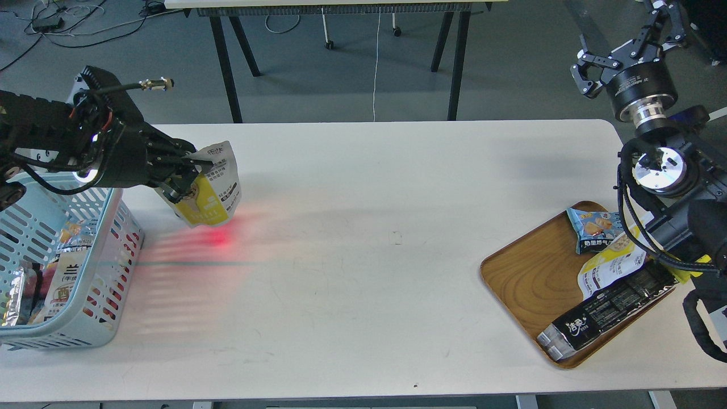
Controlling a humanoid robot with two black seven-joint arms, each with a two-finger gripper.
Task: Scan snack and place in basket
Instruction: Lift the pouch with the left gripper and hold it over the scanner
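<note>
My left gripper (190, 173) is shut on the snack (213, 190), a yellow-and-white foil pouch with black print. It holds the pouch above the table's left side, just right of the basket. The pale blue basket (113, 238) stands at the left edge and holds several packets. Red scanner light falls on the table under the pouch. My right gripper (627, 42) is open and empty, raised beyond the table's far right corner.
A wooden tray (525, 278) sits at the right with a small blue packet (593, 227), another yellow-and-white pouch (610, 261) and a long black pack (608, 309). Another table's legs stand behind the white table (369, 255).
</note>
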